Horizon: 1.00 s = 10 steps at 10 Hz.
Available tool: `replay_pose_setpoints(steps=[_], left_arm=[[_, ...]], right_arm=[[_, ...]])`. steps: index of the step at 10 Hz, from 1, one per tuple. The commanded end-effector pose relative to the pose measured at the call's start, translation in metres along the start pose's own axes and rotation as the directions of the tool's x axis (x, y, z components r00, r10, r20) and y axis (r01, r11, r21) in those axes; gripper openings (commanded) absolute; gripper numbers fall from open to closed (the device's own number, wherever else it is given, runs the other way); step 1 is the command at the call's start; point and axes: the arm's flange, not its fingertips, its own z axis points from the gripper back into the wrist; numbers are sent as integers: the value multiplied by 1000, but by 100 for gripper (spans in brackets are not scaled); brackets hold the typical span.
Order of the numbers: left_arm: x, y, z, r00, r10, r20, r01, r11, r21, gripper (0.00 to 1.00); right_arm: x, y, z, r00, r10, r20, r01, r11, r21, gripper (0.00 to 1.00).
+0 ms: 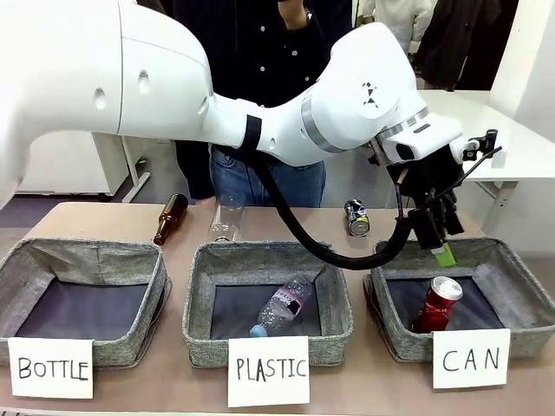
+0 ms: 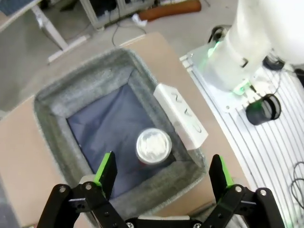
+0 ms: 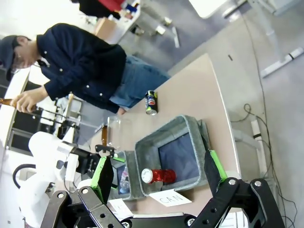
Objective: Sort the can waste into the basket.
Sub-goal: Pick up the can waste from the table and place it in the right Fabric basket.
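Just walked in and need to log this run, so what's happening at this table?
The left gripper hangs open over the CAN basket, with the red can resting inside it. The black can sits on the table beyond, not yet sorted. The right gripper is open, holding nothing. A person stands at the far side.

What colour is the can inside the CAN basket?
The can is red, silver top; front view.
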Motion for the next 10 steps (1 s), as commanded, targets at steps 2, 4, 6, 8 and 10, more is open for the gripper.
replay_pose_setpoints(steps=[2,4,6,8,10], left_arm=[[-2,0,8,962,202,-184,-202,979,21,100],[-6,-1,11,911,383,-152,-366,921,132,100],[-216,-94,106,777,628,-38,-611,767,195,100],[-274,-121,127,654,755,-50,-742,653,152,100],[-297,-136,151,548,829,-115,-829,556,62,100]], right_arm=[[0,17,-1,999,6,44,-6,1000,-1,100],[-5,47,-12,995,20,97,-20,1000,-1,100],[-15,87,-40,991,116,72,-115,993,-23,100],[-25,111,-60,987,157,29,-156,988,-5,100],[-33,131,-72,986,167,-27,-166,986,34,100]])
